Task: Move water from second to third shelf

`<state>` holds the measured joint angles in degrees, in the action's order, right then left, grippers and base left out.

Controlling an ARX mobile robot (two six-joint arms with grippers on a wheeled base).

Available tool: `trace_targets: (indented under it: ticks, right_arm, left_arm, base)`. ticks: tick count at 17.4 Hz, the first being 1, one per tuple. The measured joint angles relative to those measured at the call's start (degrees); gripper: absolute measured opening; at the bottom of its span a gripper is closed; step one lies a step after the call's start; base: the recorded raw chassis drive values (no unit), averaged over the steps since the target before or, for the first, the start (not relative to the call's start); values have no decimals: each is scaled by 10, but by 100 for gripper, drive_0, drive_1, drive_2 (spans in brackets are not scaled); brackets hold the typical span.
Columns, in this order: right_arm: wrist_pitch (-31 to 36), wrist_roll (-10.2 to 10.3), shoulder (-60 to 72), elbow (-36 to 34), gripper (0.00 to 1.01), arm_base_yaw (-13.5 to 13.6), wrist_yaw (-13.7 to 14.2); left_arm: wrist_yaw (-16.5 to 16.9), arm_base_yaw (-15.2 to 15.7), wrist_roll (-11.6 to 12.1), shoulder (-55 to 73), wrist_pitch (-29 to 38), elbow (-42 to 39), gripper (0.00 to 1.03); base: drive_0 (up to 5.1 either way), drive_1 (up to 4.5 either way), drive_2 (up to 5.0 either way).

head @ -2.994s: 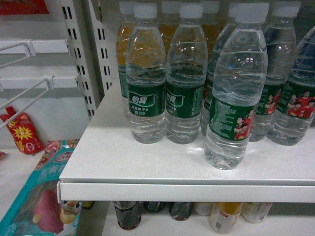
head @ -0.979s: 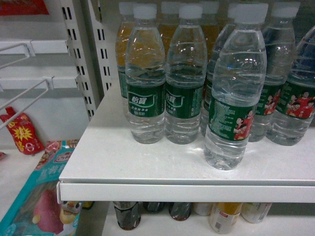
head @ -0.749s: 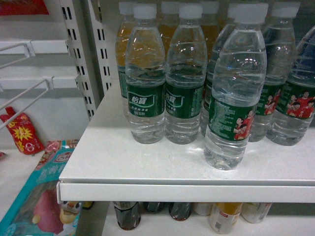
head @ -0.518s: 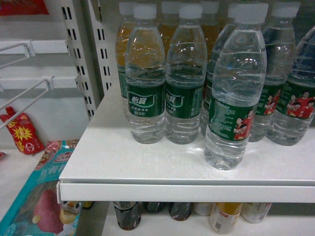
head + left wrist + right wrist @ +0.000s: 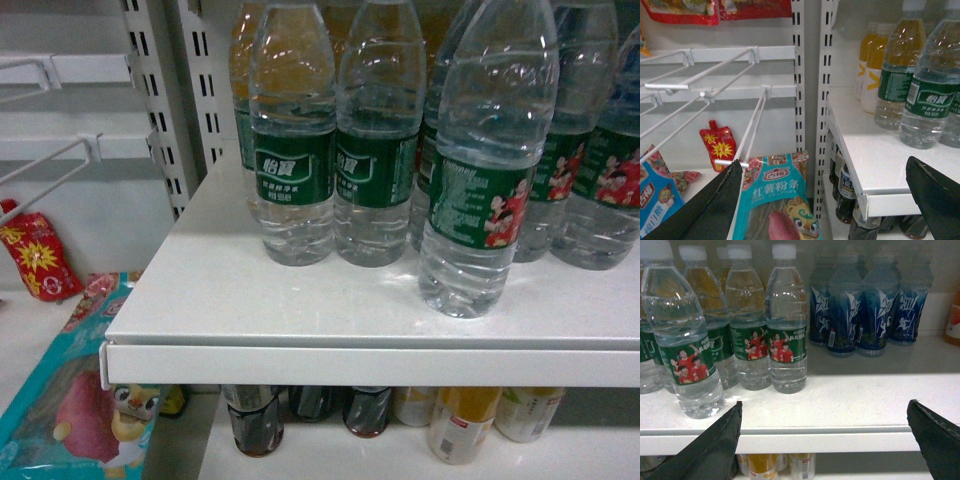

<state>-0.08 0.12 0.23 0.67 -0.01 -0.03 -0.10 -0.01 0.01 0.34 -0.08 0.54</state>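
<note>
- Head view has shifted since half a second ago: the bottle caps have gone off the top edge, and the white metal shelf (image 5: pixel 300 300) with the row under it sits higher and larger in frame. Judgement: camera dipping or closing in; nothing on the shelf has moved.
- Task's thing: a clear plastic water bottle with green-and-red label (image 5: pixel 487 160) stands upright, nearest the shelf's front edge, apart from the rows behind it. Which numbered shelf this is cannot be told, so the scene fits a bottle awaiting pickup or one just set down.
- Right gripper (image 5: pixel 825 440): jaws spread wide, nothing between them, level with the shelf lip. The front bottle (image 5: pixel 685 335) lies ahead and to its left.
- Left gripper (image 5: pixel 825 200): also spread and empty, facing the shelf's left corner; wire hooks (image 5: pixel 715 90) and a teal snack bag (image 5: pixel 777 200) ahead-left, green-labelled water bottles (image 5: pixel 932 85) ahead-right.
- Contents: water bottles full and clear; amber drink bottles (image 5: pixel 870 65) behind them; dark blue-labelled bottles (image 5: pixel 865 310) ahead-right of the right gripper; dark and pale bottles (image 5: pixel 350 415) on the shelf below.
</note>
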Motion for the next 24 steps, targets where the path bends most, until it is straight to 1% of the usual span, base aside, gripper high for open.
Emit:
trace_targets:
  ticks: [24]
  right_arm:
    - [-2, 0, 0, 0, 98, 0, 0]
  left_arm:
    - [1, 0, 0, 0, -2, 0, 98]
  base:
    - [0, 0, 0]
